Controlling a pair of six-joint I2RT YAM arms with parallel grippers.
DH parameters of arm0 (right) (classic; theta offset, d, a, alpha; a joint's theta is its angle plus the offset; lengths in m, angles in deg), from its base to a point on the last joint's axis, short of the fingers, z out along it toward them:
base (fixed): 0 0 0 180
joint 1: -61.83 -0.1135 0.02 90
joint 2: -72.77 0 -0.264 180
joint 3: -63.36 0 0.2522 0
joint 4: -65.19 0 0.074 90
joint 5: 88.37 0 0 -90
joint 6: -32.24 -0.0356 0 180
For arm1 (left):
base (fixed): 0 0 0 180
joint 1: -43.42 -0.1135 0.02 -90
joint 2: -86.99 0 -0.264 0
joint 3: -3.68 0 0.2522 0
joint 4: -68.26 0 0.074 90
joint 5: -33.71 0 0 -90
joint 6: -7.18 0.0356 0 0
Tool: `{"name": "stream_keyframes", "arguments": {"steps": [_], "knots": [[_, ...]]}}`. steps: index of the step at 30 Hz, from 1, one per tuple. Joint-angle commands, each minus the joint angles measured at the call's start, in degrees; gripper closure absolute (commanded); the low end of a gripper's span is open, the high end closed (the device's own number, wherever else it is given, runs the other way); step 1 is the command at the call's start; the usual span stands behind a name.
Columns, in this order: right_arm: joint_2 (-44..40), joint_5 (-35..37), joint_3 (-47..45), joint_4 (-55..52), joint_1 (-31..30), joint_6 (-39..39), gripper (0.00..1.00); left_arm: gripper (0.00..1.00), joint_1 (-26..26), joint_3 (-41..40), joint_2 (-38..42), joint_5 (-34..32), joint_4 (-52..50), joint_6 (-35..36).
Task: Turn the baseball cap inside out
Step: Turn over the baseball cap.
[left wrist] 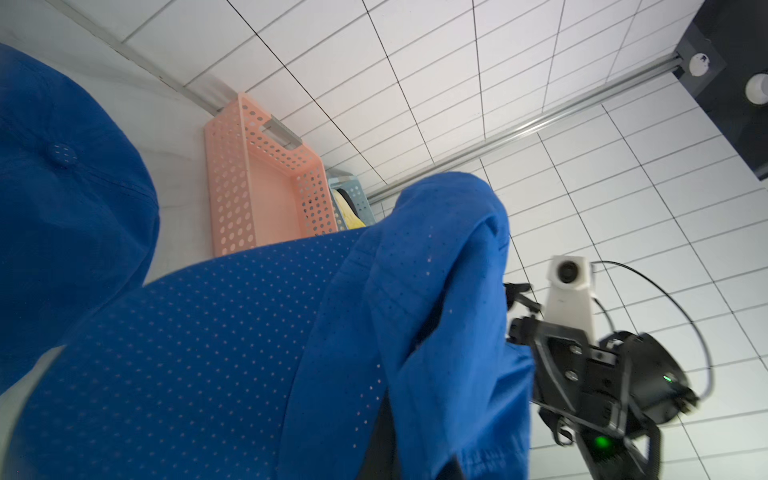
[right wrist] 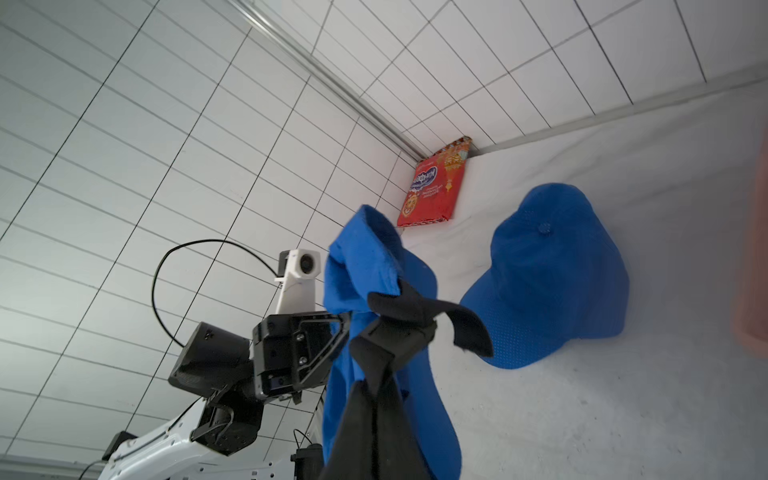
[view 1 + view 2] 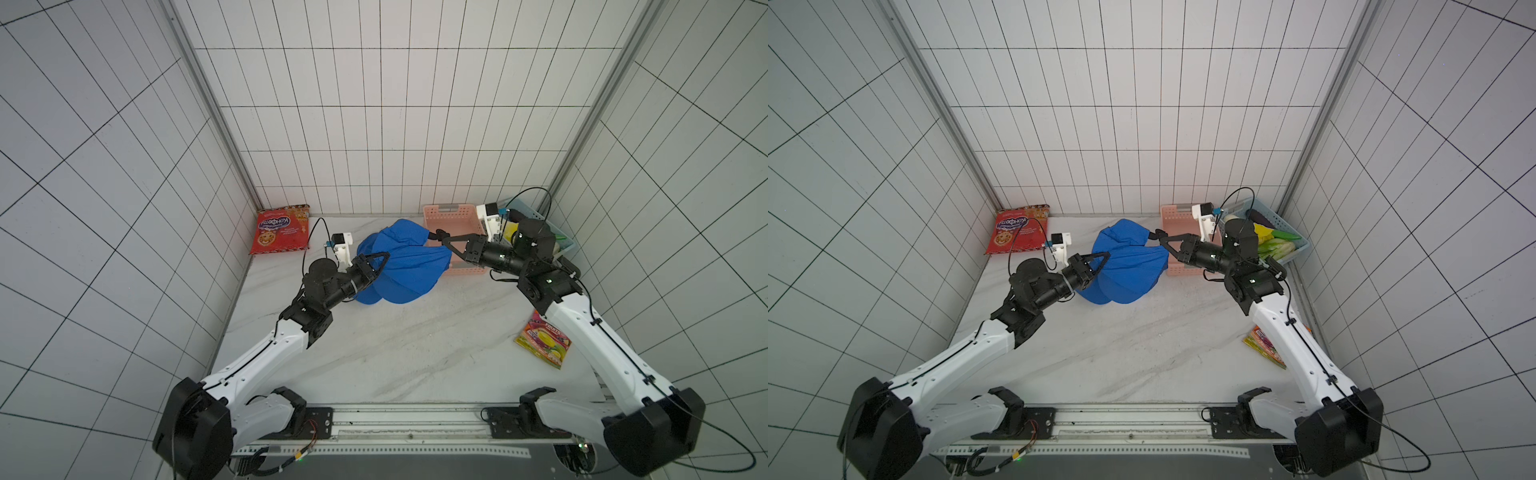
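1. Hanging the cap between both arms toward the back of the desk, just beside the basket. With the lower edge hanging clear of the surface.
2. Pinching one side of the rim with the left hand, closed tight on blue cloth, probably to anchor that side.
3. Clamping the opposite side with the right hand, closed on cloth at the black strap, as seen from the right wrist.
4. Holding the two sides apart like this, likely to spread the opening so as to let the crown be pushed through.
5. Hard to tell how far inverted, probably somewhere in the early-to-middle stage.
6. Worth minding: thin perforated fabric, apt to slip from a narrow pinch.
7. With no free hand to push the crown, probably a need to release one side or press against the desk.
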Motion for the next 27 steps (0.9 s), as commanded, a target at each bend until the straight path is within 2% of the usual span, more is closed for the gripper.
{"name": "stream_keyframes", "arguments": {"steps": [1,2,5,8,9,10,12,15,19,22,24,27], "knots": [[0.1,1.39,-0.9,2.51,2.77,-2.75,0.98,1.0,-2.22,-0.34,1.33,7.02,3.24,-0.71],[-0.15,1.51,-0.25,2.07,2.95,-1.89,0.92,1.0,-2.24,0.06,1.46,7.01,2.78,-0.73],[-1.47,1.56,2.4,-0.54,3.19,1.65,0.63,1.0,-2.24,1.21,1.21,4.61,2.69,-2.52],[-4.16,3.95,4.4,-5.16,3.19,5.54,0.25,1.0,-2.14,1.86,0.82,-0.7,3.31,-4.75],[-5.45,5.71,4.53,-7.08,3.19,6.32,0.16,1.0,-2.0,1.86,0.67,-2.27,3.9,-5.37],[-6.89,8.27,4.25,-8.36,3.14,6.55,0.13,1.0,-1.98,1.85,0.5,-3.85,4.93,-5.75],[-9.46,12.06,2.57,-9.41,2.92,3.88,0.11,1.0,-1.88,2.11,0.33,-6.27,6.13,-6.03],[-11.54,16.43,-0.79,-9.5,1.32,-4.2,0.12,1.0,-1.82,2.95,-0.28,-7.67,6.86,-5.32],[-9.9,18.95,-3.15,-8.38,-5.89,-11.09,0.13,1.0,-1.83,4.1,-1.5,-7.52,7.53,-4.88],[-7.27,18.69,-6.21,-0.34,-10.75,-17.26,0.13,1.0,-1.8,4.72,-2.39,-6.77,8.37,-5.42],[-5.85,17.89,-7.31,4.39,-11.69,-19.68,0.14,1.0,-1.59,4.76,-2.56,-6.66,8.96,-6.03],[-4.08,16.47,-6.74,6.05,-11.69,-20.11,0.14,1.0,-1.46,4.83,-2.38,-6.34,9.37,-6.8]]}}
